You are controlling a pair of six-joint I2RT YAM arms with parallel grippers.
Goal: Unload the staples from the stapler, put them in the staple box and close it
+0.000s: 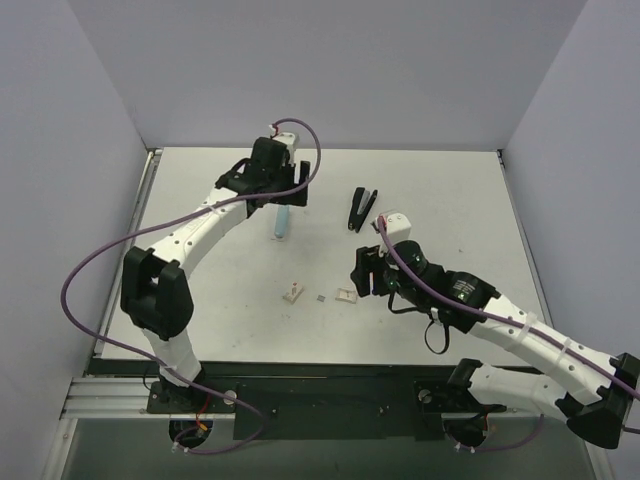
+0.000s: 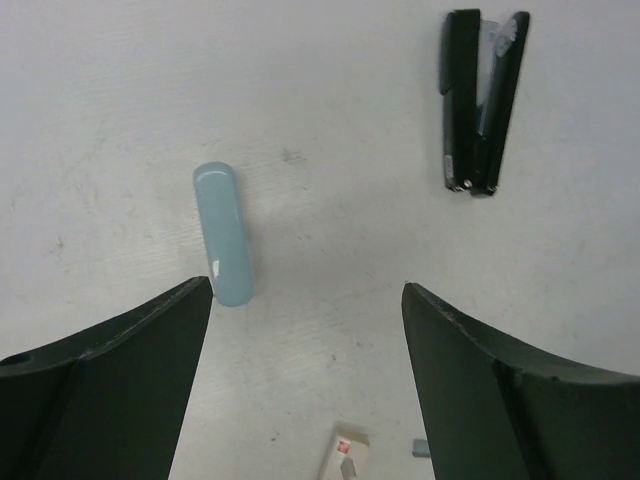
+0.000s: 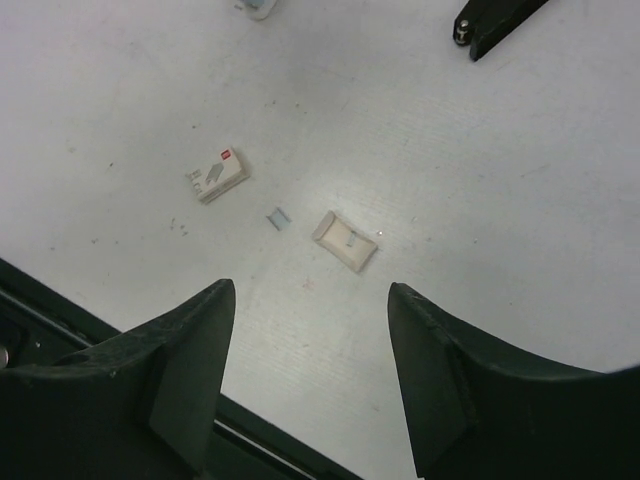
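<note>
Black and spread in a V, the stapler lies on the table at one o'clock from its middle, apart from both arms. We see the left gripper and right gripper gaping wide, holding nothing.

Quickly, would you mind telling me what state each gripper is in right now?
The left gripper is open, holding nothing.
The right gripper is open, holding nothing.

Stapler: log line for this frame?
stapler: open V, lying free | left gripper: open, empty, near blue tube | right gripper: open, empty, near small boxes
</note>
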